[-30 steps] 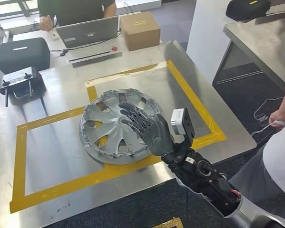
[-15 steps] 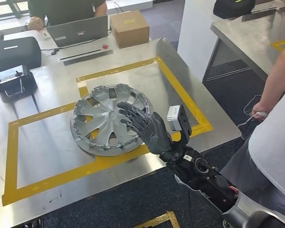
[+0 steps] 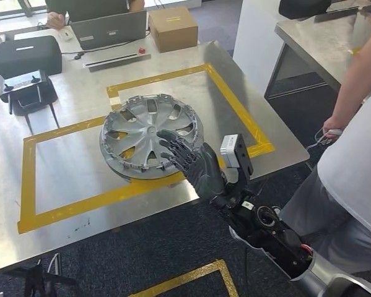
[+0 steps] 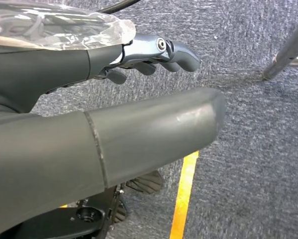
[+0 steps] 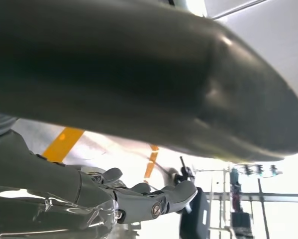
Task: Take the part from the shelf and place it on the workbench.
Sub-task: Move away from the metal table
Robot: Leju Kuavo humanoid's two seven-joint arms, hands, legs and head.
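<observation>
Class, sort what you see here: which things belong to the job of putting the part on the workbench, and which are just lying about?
Belongs to the job:
wheel cover
workbench
right hand

Just lying about:
cardboard box
laptop
black case
black controller

The right robot hand (image 3: 199, 166) hides the near rim of the wheel cover (image 3: 148, 136).

Person (image 3: 356, 167) crowds right hand (image 3: 199, 167); leftward bench (image 3: 71, 167) open.
</observation>
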